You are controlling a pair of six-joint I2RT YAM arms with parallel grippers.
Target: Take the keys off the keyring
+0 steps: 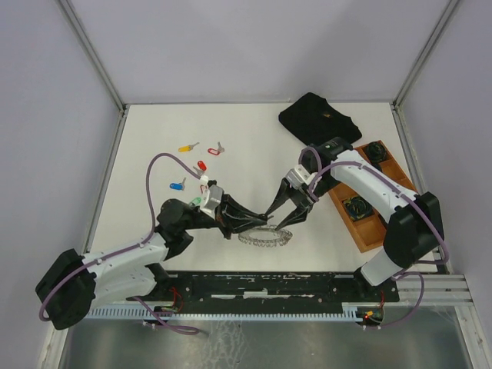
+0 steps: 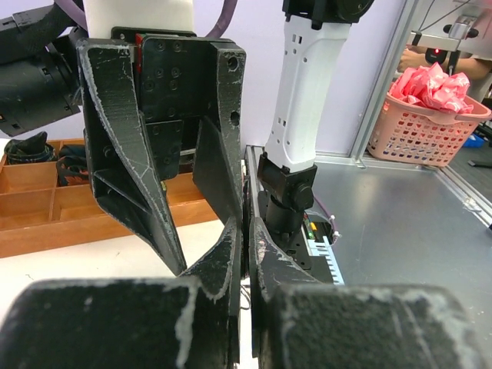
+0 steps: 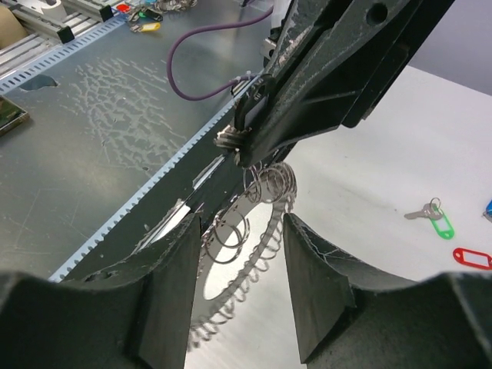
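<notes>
Fingers (image 3: pixel 154 307) of the right gripper (image 3: pixel 242 231) stand spread astride the keyring (image 3: pixel 269 188) near the table's front edge. Beyond, the left gripper (image 3: pixel 240 146) pinches one loop. Closing gently beside that pinch looks wisest. Freed keys (image 3: pixel 434 219) lie farther off.

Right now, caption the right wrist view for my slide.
Left gripper pinches the keyring while the open right gripper straddles it.

Left claw (image 1: pixel 260 222) and right claw (image 1: pixel 279 220) at the keyring (image 1: pixel 266 237).
</notes>
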